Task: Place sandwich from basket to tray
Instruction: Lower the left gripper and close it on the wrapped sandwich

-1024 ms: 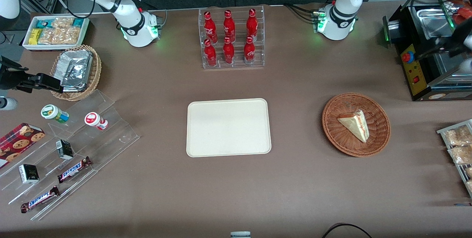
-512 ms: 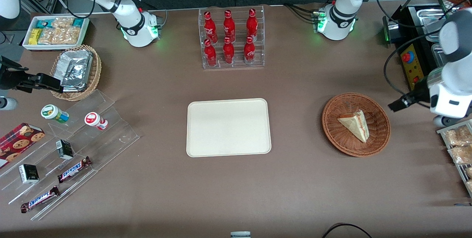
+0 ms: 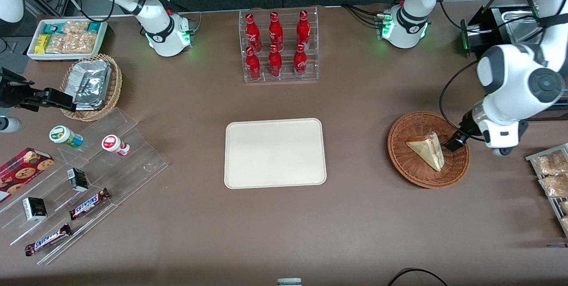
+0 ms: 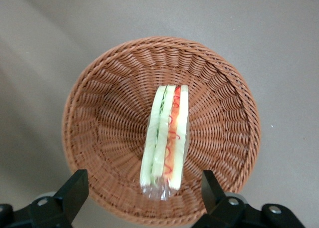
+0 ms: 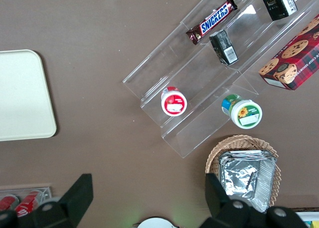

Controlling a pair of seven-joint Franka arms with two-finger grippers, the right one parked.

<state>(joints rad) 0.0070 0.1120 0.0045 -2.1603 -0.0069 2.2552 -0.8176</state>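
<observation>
White-bread sandwich (image 4: 166,138) in the basket (image 4: 99,118), between the gripper's (image 4: 142,188) wide-spread fingers (image 4: 75,185), untouched.

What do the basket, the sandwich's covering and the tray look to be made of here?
Basket: woven wicker, reddish-brown, matte; its strands and ribs show plainly. Sandwich: soft white bread, seemingly in clear film, which gathers glossy at one end. Tray: smooth cream surface, matte, probably plastic or moulded fibre; the look leaves that open. The gripper hangs open above the basket, touching neither.
</observation>
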